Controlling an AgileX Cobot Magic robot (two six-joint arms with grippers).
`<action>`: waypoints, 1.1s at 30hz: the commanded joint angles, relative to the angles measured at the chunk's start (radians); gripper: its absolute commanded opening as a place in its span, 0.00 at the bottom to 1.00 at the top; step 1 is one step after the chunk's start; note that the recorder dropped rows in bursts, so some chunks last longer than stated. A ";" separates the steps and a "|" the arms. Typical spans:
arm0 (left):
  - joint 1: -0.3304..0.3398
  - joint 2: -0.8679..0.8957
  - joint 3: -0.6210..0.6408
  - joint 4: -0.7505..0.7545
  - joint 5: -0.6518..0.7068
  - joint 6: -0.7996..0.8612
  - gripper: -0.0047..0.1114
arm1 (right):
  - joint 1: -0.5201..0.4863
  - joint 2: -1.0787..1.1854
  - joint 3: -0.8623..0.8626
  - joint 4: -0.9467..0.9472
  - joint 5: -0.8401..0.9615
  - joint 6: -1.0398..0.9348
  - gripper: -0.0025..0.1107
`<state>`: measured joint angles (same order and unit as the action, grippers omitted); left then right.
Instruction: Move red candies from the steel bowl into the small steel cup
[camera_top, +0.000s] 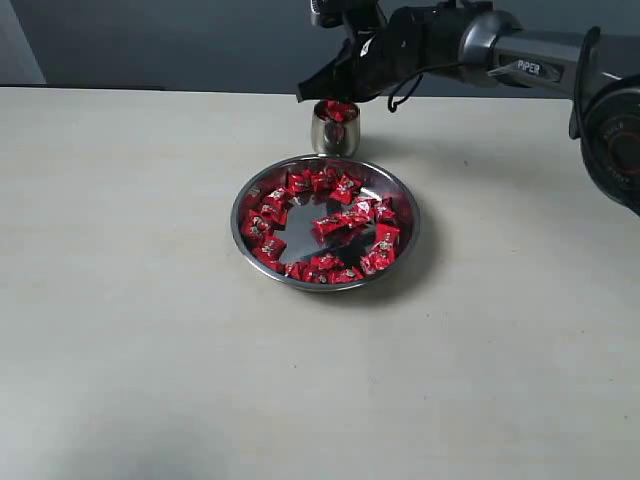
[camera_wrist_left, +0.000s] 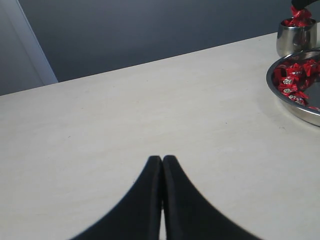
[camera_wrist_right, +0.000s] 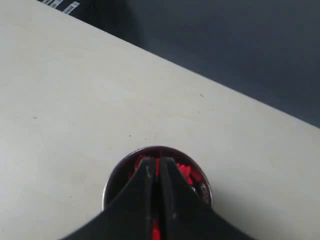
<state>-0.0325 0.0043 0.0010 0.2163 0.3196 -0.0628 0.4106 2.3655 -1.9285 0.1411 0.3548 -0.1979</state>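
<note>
The steel bowl (camera_top: 244, 232) sits mid-table with many red candies (camera_top: 345, 188) ringed around its floor. Just behind it stands the small steel cup (camera_top: 335, 138), heaped with red candies (camera_top: 338, 110). My right gripper (camera_top: 333, 99) hangs directly over the cup's mouth. In the right wrist view that gripper (camera_wrist_right: 157, 162) has its jaws nearly together with a red sliver of candy (camera_wrist_right: 155, 231) pinched between them, above the cup (camera_wrist_right: 112, 181). My left gripper (camera_wrist_left: 162, 159) is shut and empty over bare table, far from the bowl (camera_wrist_left: 295, 107) and cup (camera_wrist_left: 294, 41).
The right arm (camera_top: 520, 60) reaches in from the upper right, above the table's far edge. A dark wall lies beyond that edge. Pale tabletop (camera_top: 130, 300) spreads to the left of and in front of the bowl.
</note>
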 joint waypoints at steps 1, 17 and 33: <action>0.000 -0.004 -0.001 -0.002 -0.007 -0.005 0.04 | -0.004 0.001 -0.002 0.000 -0.006 0.001 0.05; 0.000 -0.004 -0.001 -0.002 -0.007 -0.005 0.04 | -0.004 -0.006 -0.002 0.002 -0.022 0.001 0.27; 0.000 -0.004 -0.001 -0.002 -0.007 -0.005 0.04 | -0.002 -0.162 -0.002 0.052 0.381 -0.005 0.27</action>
<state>-0.0325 0.0043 0.0010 0.2163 0.3196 -0.0628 0.4106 2.2214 -1.9285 0.1726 0.5887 -0.1979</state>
